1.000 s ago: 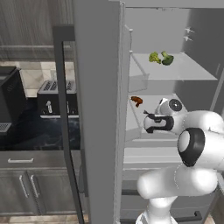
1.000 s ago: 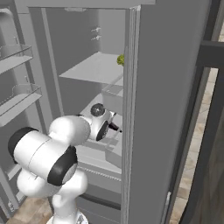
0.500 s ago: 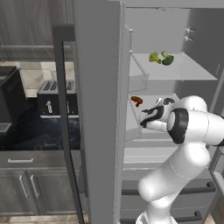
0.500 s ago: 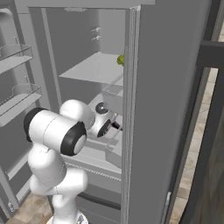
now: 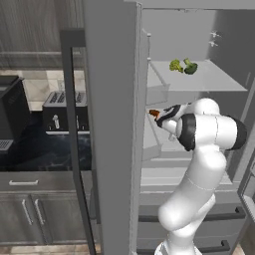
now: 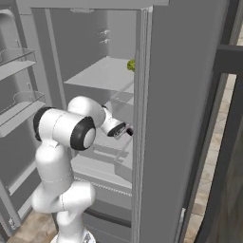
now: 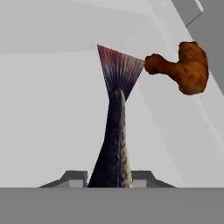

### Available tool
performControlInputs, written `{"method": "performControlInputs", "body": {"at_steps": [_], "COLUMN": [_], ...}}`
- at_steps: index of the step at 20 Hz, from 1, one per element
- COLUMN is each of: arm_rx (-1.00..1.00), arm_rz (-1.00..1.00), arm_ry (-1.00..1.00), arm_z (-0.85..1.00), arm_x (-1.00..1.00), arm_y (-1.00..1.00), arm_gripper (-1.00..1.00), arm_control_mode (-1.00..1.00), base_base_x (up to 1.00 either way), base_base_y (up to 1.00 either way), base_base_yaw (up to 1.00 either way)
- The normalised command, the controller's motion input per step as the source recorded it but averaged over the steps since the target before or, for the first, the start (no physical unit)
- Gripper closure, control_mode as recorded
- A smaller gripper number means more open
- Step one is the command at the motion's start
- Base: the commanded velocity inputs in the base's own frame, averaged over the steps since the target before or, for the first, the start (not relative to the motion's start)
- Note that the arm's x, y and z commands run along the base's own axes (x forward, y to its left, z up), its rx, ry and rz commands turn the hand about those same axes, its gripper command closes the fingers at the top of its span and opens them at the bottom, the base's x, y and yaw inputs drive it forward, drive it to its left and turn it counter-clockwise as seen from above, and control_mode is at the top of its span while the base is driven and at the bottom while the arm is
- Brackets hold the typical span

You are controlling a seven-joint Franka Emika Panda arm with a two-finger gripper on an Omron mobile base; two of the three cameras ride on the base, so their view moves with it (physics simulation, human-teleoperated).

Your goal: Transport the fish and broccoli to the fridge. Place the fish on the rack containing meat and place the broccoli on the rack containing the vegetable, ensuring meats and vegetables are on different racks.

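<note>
The fish (image 7: 114, 144) hides its head between the pinching gripper (image 7: 109, 177); drumstick (image 7: 181, 68) on rack (image 7: 52, 113); broccoli (image 5: 182, 66) above.

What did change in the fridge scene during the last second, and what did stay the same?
The arm's elbow swung up and across, while the gripper stayed inside the fridge at the middle rack, still shut on the fish beside the chicken drumstick. Nothing was let go. The broccoli remains on the upper rack, and the fridge door is still open.
</note>
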Motion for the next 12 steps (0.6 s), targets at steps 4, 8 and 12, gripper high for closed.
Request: {"method": "performControlInputs", "body": {"at_steps": [4, 8, 12], "arm_rx": [0.0, 0.0, -0.01], "arm_rz": [0.04, 0.01, 0.0], "arm_ry": [0.0, 0.0, 0.0], "arm_z": [-0.37, -0.33, -0.39], "arm_x": [0.11, -0.03, -0.75], "arm_y": [-0.14, -0.01, 0.35], "arm_gripper": [1.0, -1.0, -1.0], "arm_control_mode": [-1.0, -1.0, -1.0], "base_base_x": [0.0, 0.0, 0.0], "base_base_y": [0.0, 0.0, 0.0], "base_base_yaw": [0.0, 0.0, 0.0]}}
